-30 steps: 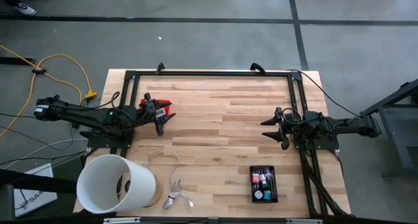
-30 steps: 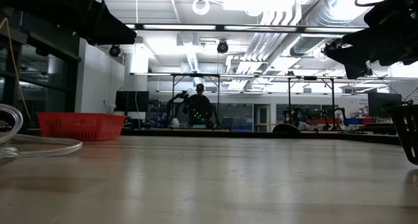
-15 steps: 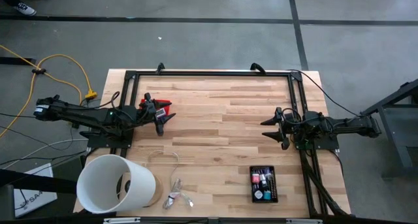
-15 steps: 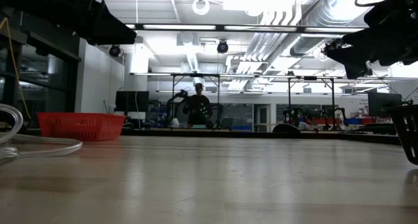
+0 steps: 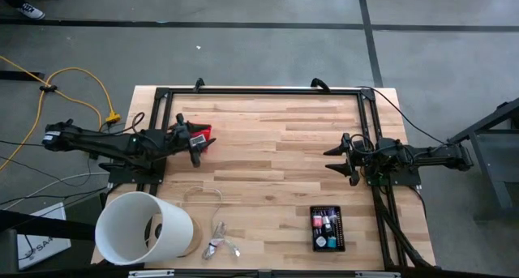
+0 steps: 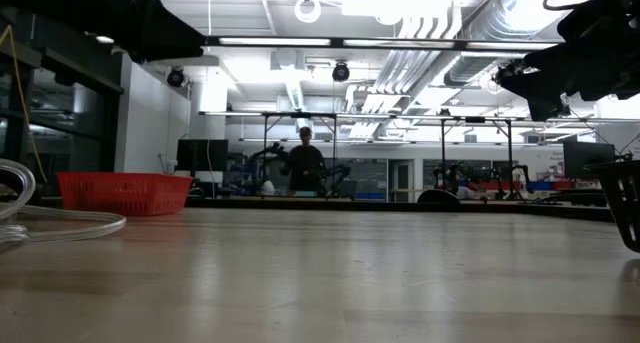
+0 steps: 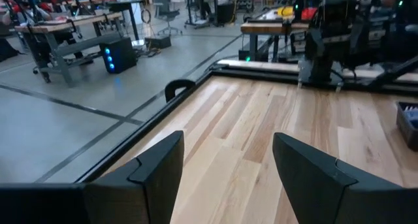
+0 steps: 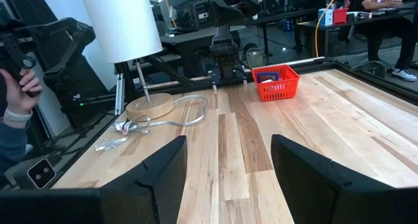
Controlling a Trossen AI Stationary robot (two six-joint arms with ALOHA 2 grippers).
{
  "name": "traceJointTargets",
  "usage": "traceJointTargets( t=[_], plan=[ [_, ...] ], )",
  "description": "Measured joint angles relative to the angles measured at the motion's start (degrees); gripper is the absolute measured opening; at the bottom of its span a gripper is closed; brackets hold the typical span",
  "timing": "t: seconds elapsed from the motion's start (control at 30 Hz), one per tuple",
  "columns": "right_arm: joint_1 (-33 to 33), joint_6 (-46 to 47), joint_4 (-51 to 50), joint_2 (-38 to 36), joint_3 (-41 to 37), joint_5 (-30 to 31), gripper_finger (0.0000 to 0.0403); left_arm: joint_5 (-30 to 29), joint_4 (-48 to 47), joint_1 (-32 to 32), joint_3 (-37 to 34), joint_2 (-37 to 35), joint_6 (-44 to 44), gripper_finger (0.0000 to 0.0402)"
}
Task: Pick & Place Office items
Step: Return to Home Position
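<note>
Pale plank-wood bench [image 5: 276,173]. A smooth white cylinder [image 5: 142,228] lies at its left corner. The black rectangular bin [image 5: 341,229] (long axis running depthwise) holds the small pink, teal and white office items [image 5: 325,224]. The left end effector [image 7: 226,140] and the right end effector [image 8: 228,142] have fingers apart.

Right gripper [image 8: 228,145]: fingers spread, nothing between them, over bare wooden table [image 8: 366,119] | red basket [image 8: 276,82]: on table ahead, blue item [image 8: 266,76] inside | white shade [image 8: 122,21]: on thin stem above round wooden base [image 8: 149,106] | pale cable loop [image 8: 189,112]: beside base, silvery clump [image 8: 124,127] at its end | person's hand [image 8: 16,87]: beyond table edge.
</note>
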Motion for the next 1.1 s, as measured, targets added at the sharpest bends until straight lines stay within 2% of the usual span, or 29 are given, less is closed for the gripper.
traceJointTargets(
  t=[0.2, 0.4, 0.57, 0.97, 1.1],
  plan=[
    [0.00, -0.02, 0.00, 0.00, 0.00, 0.00, 0.0208, -0.14, -3.66, 0.00, 0.00, -5.00, 0.21, 0.0227],
    [0.00, -0.01, 0.00, 0.00, 0.00, 0.00, 0.0208, -2.99, -9.50, 0.03, 0.00, -10.30, -0.69, 0.0227],
    [0.00, -0.02, 0.00, 0.00, 0.00, 0.00, 0.0208, -2.34, -14.07, 1.15, 0.00, -14.52, -0.75, 0.0227],
    [0.00, -0.01, 0.00, 0.00, 0.00, 0.00, 0.0208, 10.33, -14.79, 5.69, -4.41, -22.94, 0.19, 0.0227],
    [0.00, -0.01, 0.00, 0.00, 0.00, 0.00, 0.0208, 15.01, -11.98, 6.42, -7.61, -25.96, 0.94, 0.0227]
  ],
)
